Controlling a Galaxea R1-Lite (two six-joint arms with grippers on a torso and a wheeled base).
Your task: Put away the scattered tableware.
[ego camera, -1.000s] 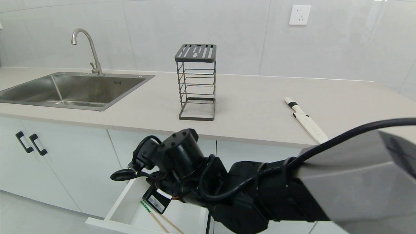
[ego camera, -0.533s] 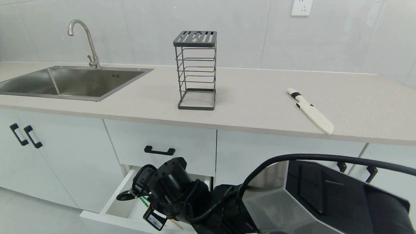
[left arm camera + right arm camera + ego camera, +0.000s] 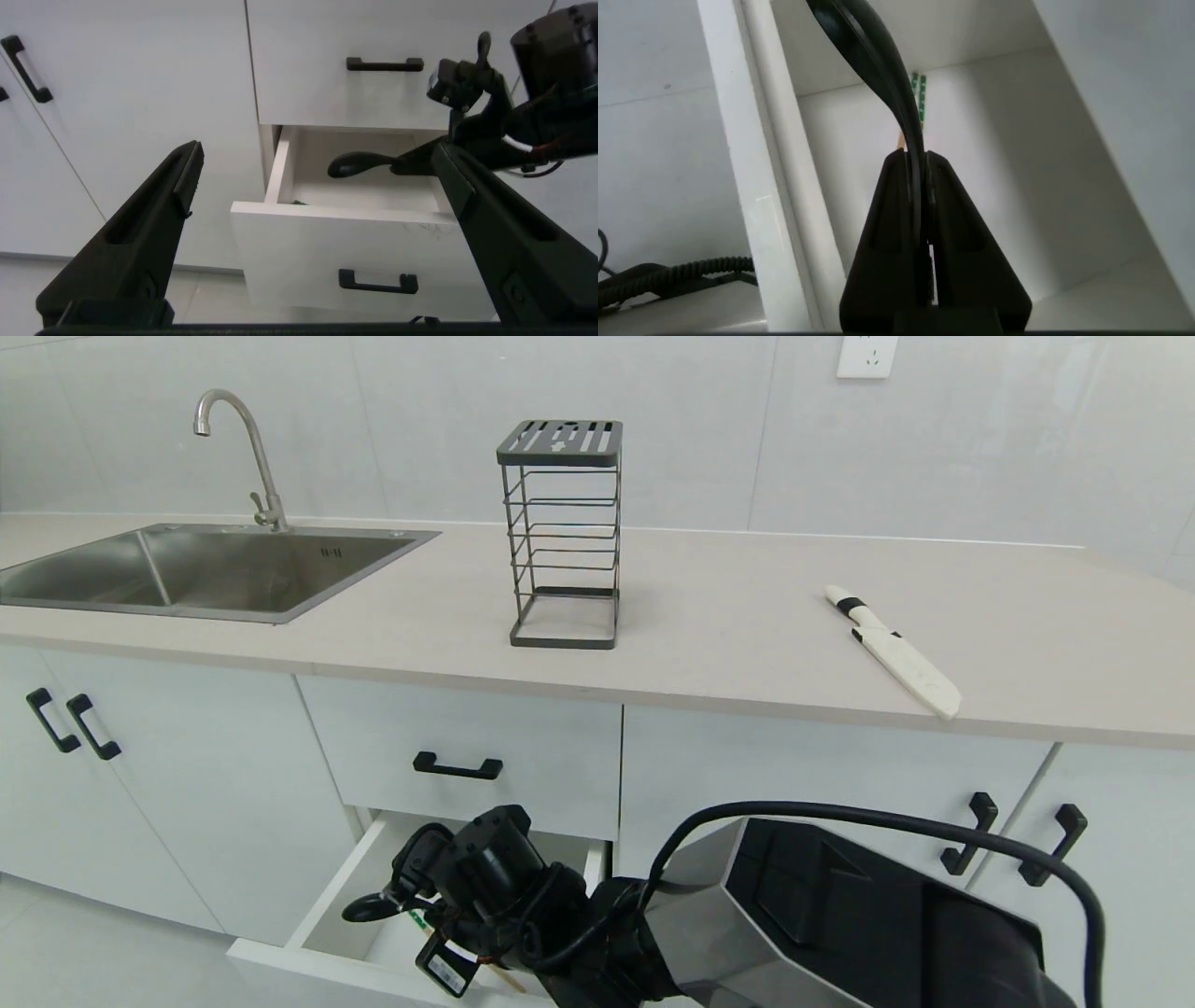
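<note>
One black spoon [image 3: 364, 906] sits level in the right claw [image 3: 915, 166], bowl leftward.

1. Bright, even light from above, and the countertop [image 3: 728, 616] and wall tiles [image 3: 653, 429] come up pale and flat.
2. Soft sheen on the steel sink [image 3: 215, 569] and faucet [image 3: 233, 429].
3. Faint shadows at the wire rack [image 3: 563, 532] foot and beside the knife [image 3: 892, 653].
4. The drawer [image 3: 327, 243] dims toward its back.
5. The black spoon [image 3: 878, 75], pinched in the right gripper [image 3: 917, 163], goes near-silhouette against white.
6. The head view's corners bend slightly — wide lens.
</note>
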